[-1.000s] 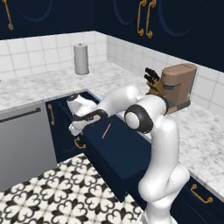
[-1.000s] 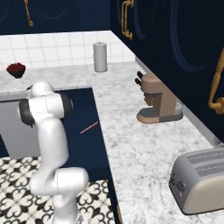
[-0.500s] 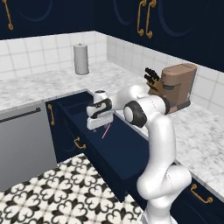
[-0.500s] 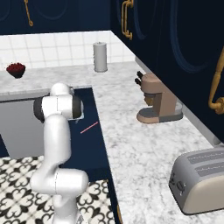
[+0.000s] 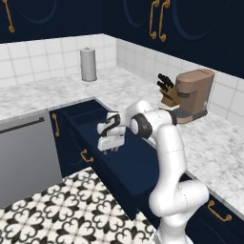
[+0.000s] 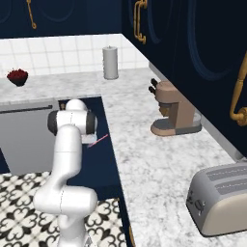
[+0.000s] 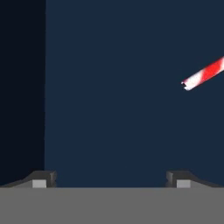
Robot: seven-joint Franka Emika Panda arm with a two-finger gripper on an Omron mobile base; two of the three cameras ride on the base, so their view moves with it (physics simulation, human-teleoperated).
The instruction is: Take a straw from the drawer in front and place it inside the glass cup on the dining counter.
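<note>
From my seat at the base cameras, the nearest thing is the patterned black-and-white floor tile (image 5: 43, 214), with the grey dishwasher panel (image 5: 26, 152) standing at the left. Just past that, the drawer (image 5: 126, 174) stands pulled out toward me, its navy interior open to view and a brass handle (image 5: 86, 156) on its front face. My gripper (image 5: 110, 145) hangs over the open drawer, pointing down into it. Through the hand camera I see its two fingertips (image 7: 41, 179) spread wide apart with nothing between them, only bare drawer floor. The straw (image 7: 203, 74) lies on that floor, off to one side of the fingers and well clear of them; just its red-and-white striped end enters the hand picture. In the right base view I pick out the straw (image 6: 98, 141) as a thin pink line lying flat in the drawer, just beside the arm's wrist on the right.

Farther on, the marble worktop (image 5: 214, 147) runs along the right, carrying a brown coffee machine (image 5: 190, 95); the right base view also shows a toaster (image 6: 219, 200) near me on it. Against the far tiled wall stands a paper towel roll (image 5: 88, 64), and a dark bowl of red fruit (image 6: 17, 76) sits at the far left.
</note>
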